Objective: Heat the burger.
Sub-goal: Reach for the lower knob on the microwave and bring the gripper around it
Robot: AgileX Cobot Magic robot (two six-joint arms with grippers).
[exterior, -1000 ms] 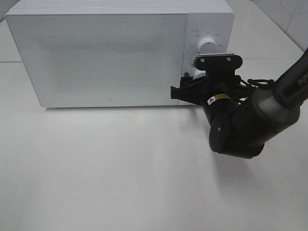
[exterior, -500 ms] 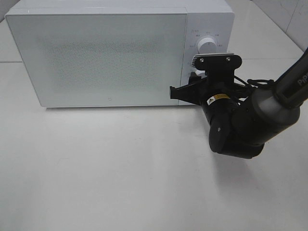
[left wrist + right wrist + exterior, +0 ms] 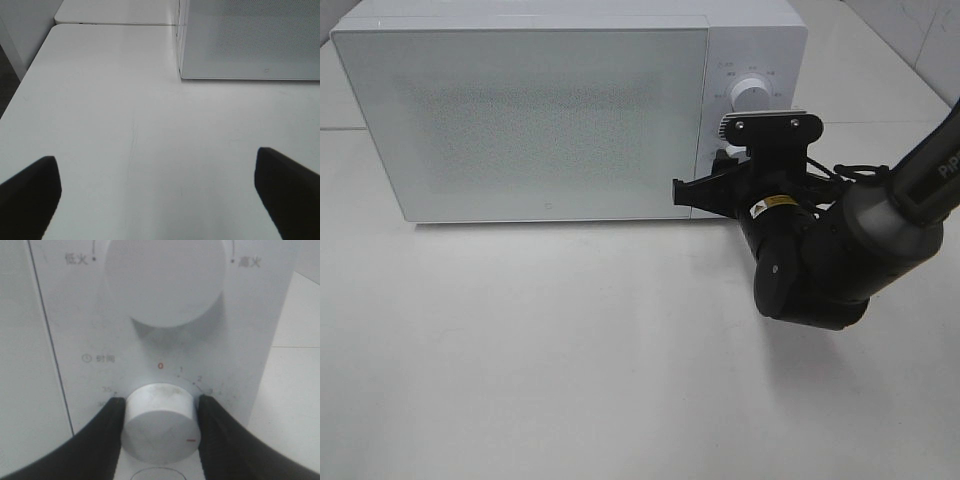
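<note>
The burger is out of view; the white microwave has its door closed. My right gripper is at the control panel, shut on the lower timer knob, with one black finger pressed against each side. The knob's red mark sits low on its face, toward the finger on the panel's outer side. In the high view the right gripper reaches the panel from the front right. My left gripper hangs open above bare table, nothing between its fingers.
A larger upper knob sits above the timer knob. The white table spreads in front of the microwave. The microwave's front left corner shows in the left wrist view, beyond the left gripper.
The right gripper's fingers have closed in on the timer knob. The arm has barely shifted, and the left gripper stays open.
</note>
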